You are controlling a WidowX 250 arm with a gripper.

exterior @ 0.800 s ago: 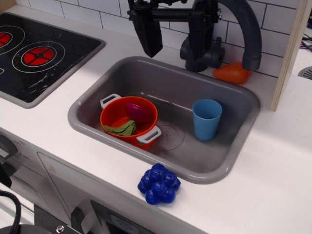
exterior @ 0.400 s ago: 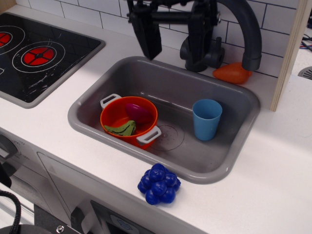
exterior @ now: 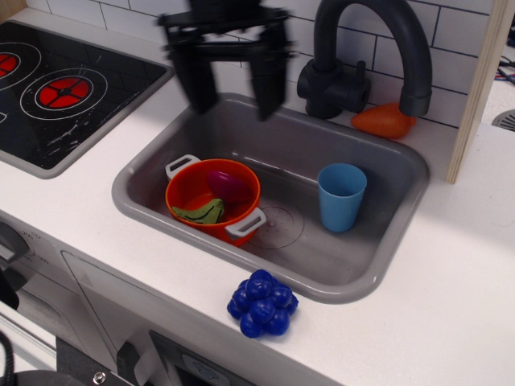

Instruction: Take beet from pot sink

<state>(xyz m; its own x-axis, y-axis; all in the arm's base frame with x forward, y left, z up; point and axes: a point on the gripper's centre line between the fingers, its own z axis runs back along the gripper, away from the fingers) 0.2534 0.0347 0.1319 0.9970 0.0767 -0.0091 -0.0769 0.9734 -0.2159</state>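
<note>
Gripper (exterior: 229, 100) first: I see it blurred above the back-left part of the sink (exterior: 378, 277), its two dark fingers spread wide apart with nothing between them, hanging well above the pot (exterior: 211, 193) and a little behind it. Below, the beet (exterior: 228, 186) lies inside the orange pot, its round magenta body against the far wall and its green leaves (exterior: 201, 213) flopped toward the near side. I judge the beet light and probably soft or rubbery — a toy that should give slightly under the pads, smooth enough to slip if pinched off-centre. The leaves look limp, so I would not trust them as a hold; the round body is the place to take it, fingers either side of its widest part. The pot's wall sits close behind the body, which leaves little room for the far finger — I expect a finger could nudge the light pot along the sink floor. The blue cup (exterior: 341, 195) stands well apart to the right, clear of the approach.
</note>
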